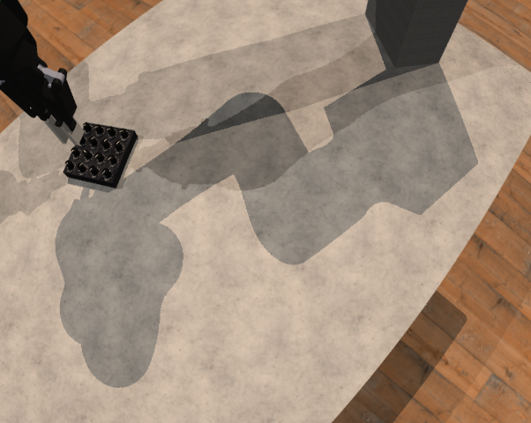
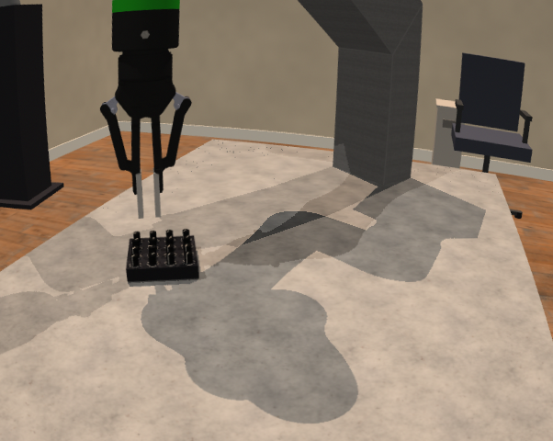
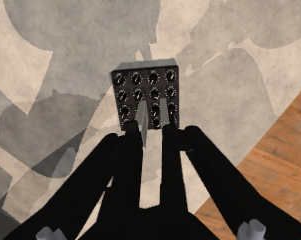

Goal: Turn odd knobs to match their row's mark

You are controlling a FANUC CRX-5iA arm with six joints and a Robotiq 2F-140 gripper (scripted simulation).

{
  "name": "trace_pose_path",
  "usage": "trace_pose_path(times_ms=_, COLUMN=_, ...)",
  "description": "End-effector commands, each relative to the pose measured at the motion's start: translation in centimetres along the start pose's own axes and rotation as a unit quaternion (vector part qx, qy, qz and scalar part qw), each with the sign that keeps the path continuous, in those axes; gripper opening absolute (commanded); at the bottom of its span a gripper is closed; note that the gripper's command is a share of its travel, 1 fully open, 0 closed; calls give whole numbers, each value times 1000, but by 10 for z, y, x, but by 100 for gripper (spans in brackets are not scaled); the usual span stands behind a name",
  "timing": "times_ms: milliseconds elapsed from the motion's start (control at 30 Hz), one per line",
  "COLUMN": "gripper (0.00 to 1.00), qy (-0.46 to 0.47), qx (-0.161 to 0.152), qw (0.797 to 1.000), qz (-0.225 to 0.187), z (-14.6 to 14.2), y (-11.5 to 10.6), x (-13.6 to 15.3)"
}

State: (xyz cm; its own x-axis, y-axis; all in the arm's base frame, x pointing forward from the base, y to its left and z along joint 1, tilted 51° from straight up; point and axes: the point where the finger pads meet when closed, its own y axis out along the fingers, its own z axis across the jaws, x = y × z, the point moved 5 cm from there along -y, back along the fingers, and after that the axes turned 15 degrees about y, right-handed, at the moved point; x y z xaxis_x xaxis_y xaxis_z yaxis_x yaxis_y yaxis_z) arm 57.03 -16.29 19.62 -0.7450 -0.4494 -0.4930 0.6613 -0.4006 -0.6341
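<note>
The black knob box [image 1: 101, 152] stands on its feet on the table near the left edge, with four rows of small black knobs. It also shows in the exterior view [image 2: 162, 256] and in the wrist view [image 3: 146, 95]. My gripper [image 2: 148, 213] points straight down and hovers a little above the box's far left part, clear of the knobs. Its two grey fingers stand a narrow gap apart with nothing between them. In the wrist view the fingertips frame a knob in the box's lower rows. The knob lines and printed names are too small to read.
A dark grey column [image 2: 377, 95] stands at the table's far side, also seen in the top view [image 1: 411, 32]. A black cabinet [image 2: 13, 104] and a chair [image 2: 490, 114] stand on the wooden floor beyond the table. The table's left edge is close to the box.
</note>
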Motion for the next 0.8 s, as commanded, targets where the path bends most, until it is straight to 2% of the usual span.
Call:
trace_pose_path(times_ms=0, gripper=12, qy=0, qx=0, qw=1000, qz=0, z=0, y=0, x=0)
trace_pose_path(times_ms=767, gripper=12, qy=0, qx=0, qw=1000, qz=1, z=0, y=9, x=0)
